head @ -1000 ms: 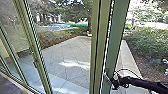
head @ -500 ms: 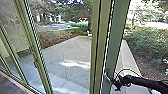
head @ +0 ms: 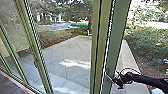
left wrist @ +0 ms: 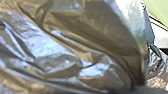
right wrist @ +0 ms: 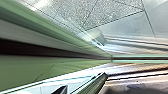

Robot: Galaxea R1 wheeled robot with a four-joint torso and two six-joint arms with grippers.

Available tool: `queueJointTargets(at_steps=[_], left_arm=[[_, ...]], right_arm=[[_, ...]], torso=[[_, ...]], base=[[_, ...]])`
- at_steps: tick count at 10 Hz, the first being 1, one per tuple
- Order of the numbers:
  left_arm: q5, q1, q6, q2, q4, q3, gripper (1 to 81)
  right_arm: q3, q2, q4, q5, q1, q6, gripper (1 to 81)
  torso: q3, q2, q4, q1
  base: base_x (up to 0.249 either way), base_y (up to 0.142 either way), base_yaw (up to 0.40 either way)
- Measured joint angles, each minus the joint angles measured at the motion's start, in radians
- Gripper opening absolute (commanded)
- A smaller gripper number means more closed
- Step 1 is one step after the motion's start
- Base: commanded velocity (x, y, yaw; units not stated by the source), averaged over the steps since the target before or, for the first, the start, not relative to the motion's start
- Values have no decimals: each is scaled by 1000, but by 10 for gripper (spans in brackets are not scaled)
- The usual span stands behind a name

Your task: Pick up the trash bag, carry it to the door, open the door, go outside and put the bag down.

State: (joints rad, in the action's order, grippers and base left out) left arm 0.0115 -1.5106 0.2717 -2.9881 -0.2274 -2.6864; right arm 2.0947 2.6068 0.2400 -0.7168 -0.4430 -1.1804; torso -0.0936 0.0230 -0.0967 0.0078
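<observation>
In the head view my right gripper [head: 113,80], at the end of a black arm, is at the lower part of the green door frame [head: 117,37]; its fingers are too unclear to read. A narrow bright strip runs between this frame and the olive post [head: 100,37] beside it. The right wrist view has a long green frame [right wrist: 62,45] close to the camera. Crumpled, shiny plastic of the trash bag [left wrist: 67,50] lies very near the left wrist camera. Whether the left gripper grips it cannot be made out.
Glass panels with green uprights [head: 32,45] stand at left. Beyond them lies a paved yard [head: 72,55], with bushes [head: 150,42] and a soil bed at right and trees behind. A metal threshold [right wrist: 137,46] crosses the floor in the right wrist view.
The right arm's end has shifted slightly right in the head view while staying close to the door frame. The surroundings look almost unchanged.
</observation>
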Motion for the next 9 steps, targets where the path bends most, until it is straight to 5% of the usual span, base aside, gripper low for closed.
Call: queueJointTargets(at_steps=[5,9], left_arm=[[3,0,0,5,-13,1,10],[3,0,0,4,-24,2,10]], right_arm=[[-55,-48,79,-79,71,-44,811],[-60,-75,188,-68,130,-4,811]], torso=[[0,0,0,0],[0,0,1,1]], base=[[0,0,0],[0,0,0]])
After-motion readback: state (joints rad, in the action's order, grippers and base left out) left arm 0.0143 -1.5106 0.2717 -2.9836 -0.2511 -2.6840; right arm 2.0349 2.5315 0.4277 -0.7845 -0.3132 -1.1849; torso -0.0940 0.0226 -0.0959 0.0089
